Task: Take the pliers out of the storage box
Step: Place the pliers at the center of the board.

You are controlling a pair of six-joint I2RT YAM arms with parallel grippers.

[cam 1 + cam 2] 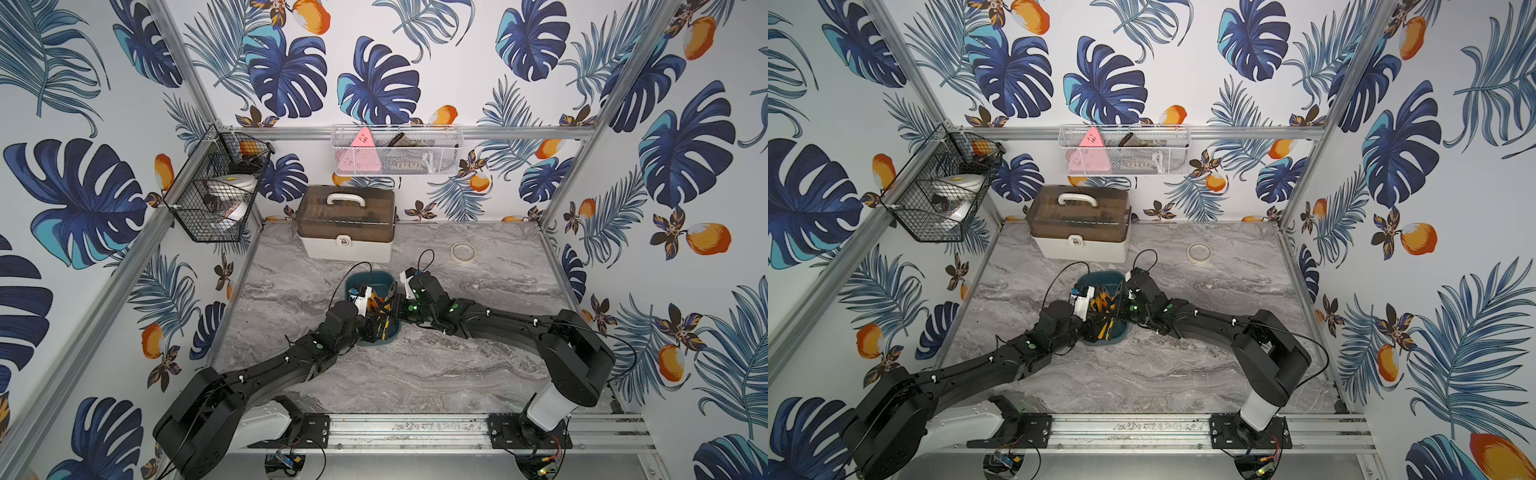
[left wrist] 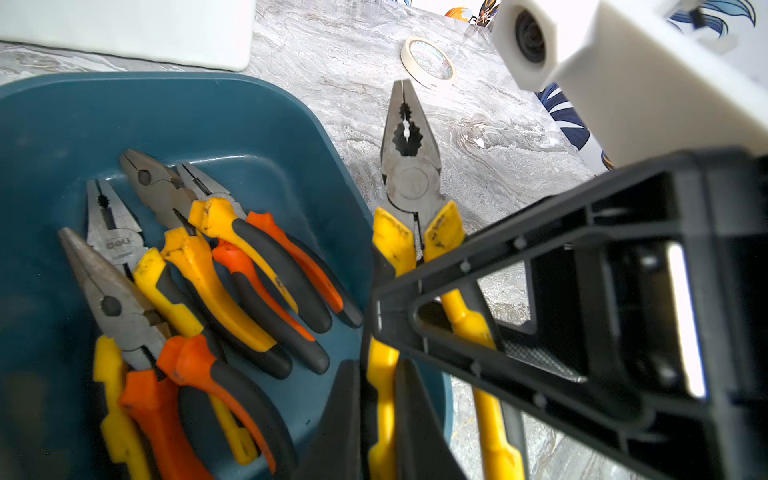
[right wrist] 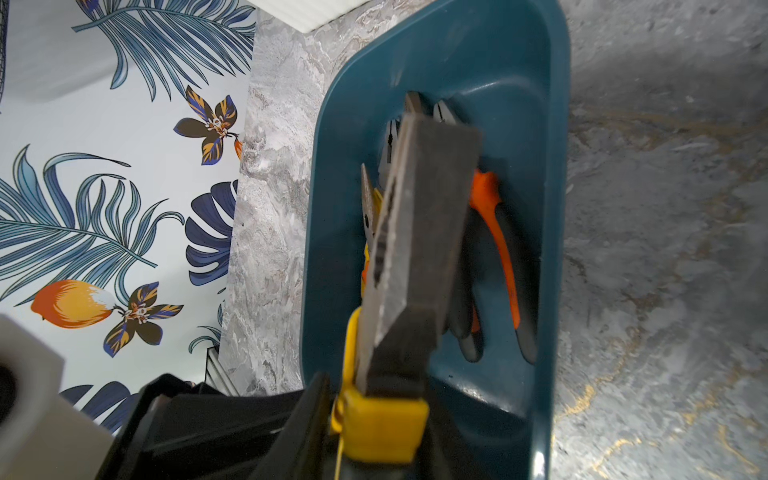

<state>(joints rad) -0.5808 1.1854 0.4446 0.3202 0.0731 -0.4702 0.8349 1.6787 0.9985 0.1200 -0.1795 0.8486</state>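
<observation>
On the table (image 1: 415, 365), the arms hide much of the storage box (image 1: 368, 277) (image 1: 1100, 275) in both top views. Four pliers (image 2: 199, 266) lie heaped inside it, their handle ends partly cut off. The left gripper (image 2: 380, 374) is clamped on one handle of the lifted pliers (image 2: 411, 178), raised above the box; the right gripper (image 3: 376, 411) pinches them just below the head

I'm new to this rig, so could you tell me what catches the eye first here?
Mid-table, the left fingers and right fingers both clamp one yellow-handled pliers over the edge of the teal storage box. Four more pliers lie heaped inside it. Behind stands a brown-lidded white case, a tape roll to its side.
</observation>
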